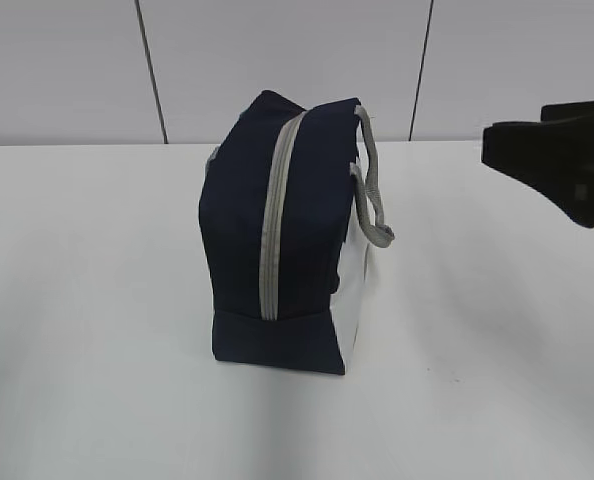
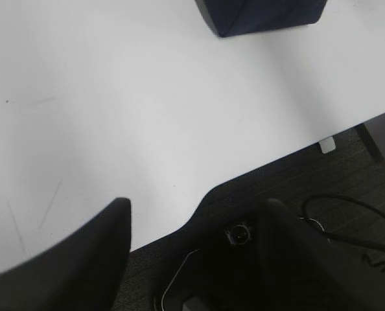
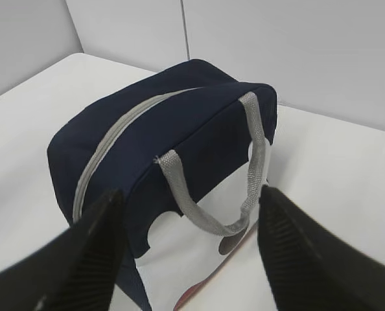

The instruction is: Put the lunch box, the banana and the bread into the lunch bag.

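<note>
Bag (image 1: pixel 282 230) is the only task thing you can actually see right now, standing upright on the white table (image 1: pixel 87 300) with the grey zipper (image 1: pixel 274 215) running up its end and over the top, looks zipped shut to me. No lunch box, banana or bread in any view, so can't tell you where those are.

Starting on your left: the left gripper (image 2: pixel 192 253) has its jaws spread wide with nothing between them, hanging over the near edge of the table. From those jaws the bag is way out ahead, well apart, only a navy corner peeking in at the top of the wrist view. That arm isn't in the exterior view at all.

Moving right: the right gripper (image 3: pixel 189 249) is also wide open and empty, and this is the one that matters. The bag sits straight ahead of and below its jaws, pretty much centred between the two fingers (image 3: pixel 82 253). The grey strap handle (image 3: pixel 209 194) hangs down the white side panel facing you, closest thing to the jaws. The zipper line and the bag's long axis run away from the jaws, slanting off to the right.

So my guess is your right arm is the nearer one for getting that bag open.
</note>
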